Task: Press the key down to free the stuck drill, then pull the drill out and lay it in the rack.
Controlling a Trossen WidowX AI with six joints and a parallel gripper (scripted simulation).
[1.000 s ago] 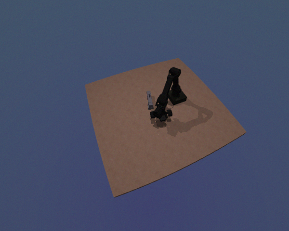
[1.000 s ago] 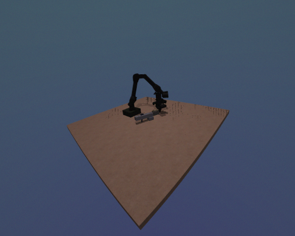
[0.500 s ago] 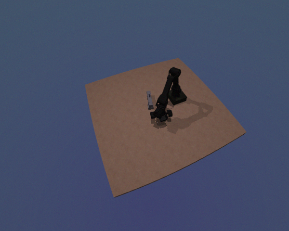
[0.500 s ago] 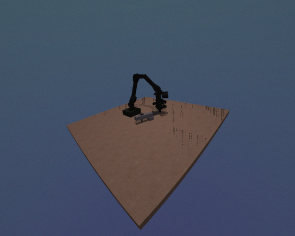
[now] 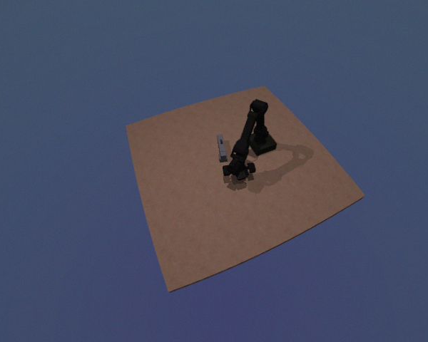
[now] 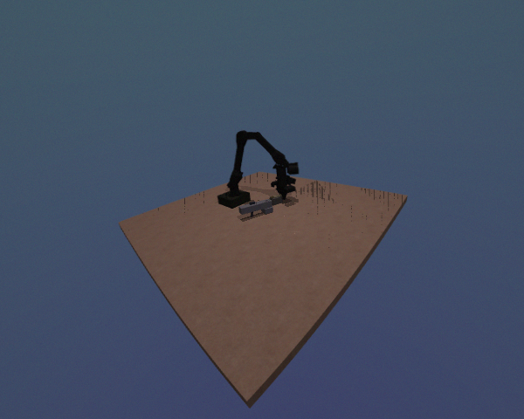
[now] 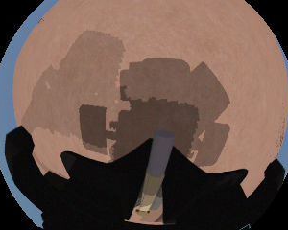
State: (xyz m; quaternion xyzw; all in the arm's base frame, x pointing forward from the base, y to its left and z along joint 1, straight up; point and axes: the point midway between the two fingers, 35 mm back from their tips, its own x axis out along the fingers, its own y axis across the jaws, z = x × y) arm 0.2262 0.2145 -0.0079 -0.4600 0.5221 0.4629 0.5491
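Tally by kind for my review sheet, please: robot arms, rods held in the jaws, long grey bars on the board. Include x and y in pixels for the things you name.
Robot arm (image 5: 247, 128) (image 6: 269, 147): 1
Held rod (image 7: 161, 153): 1
Long grey bar (image 5: 222, 148) (image 6: 256, 207): 1
Total: 3
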